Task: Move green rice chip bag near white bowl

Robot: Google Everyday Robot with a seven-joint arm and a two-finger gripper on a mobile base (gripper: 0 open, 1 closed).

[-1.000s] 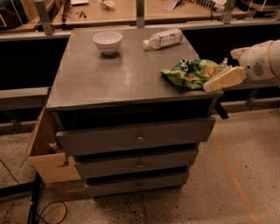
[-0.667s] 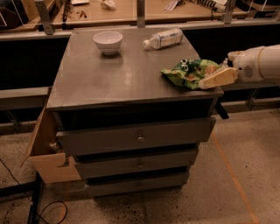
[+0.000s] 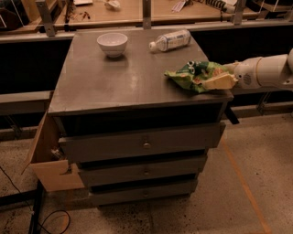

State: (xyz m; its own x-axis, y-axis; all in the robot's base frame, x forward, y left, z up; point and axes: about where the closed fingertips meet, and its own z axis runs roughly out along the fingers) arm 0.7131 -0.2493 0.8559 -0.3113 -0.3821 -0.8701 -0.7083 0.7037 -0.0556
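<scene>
The green rice chip bag [image 3: 192,75], crinkled green foil with orange and white print, lies at the right edge of the grey cabinet top [image 3: 119,82]. The white bowl [image 3: 112,44] stands at the back left of the top, far from the bag. My gripper [image 3: 214,82], cream-coloured on a white arm [image 3: 268,71], reaches in from the right and sits at the bag's right end, touching it. The bag's right end is partly covered by the gripper.
A clear plastic bottle [image 3: 171,40] lies on its side at the back right of the top, between bowl and bag. The cabinet has three drawers [image 3: 146,145] in front. An open cardboard box [image 3: 48,160] sits at its left. A wooden bench [image 3: 137,11] runs behind.
My gripper has moved a little left and farther back, onto the bag's right end. The bag, bowl and bottle have not moved.
</scene>
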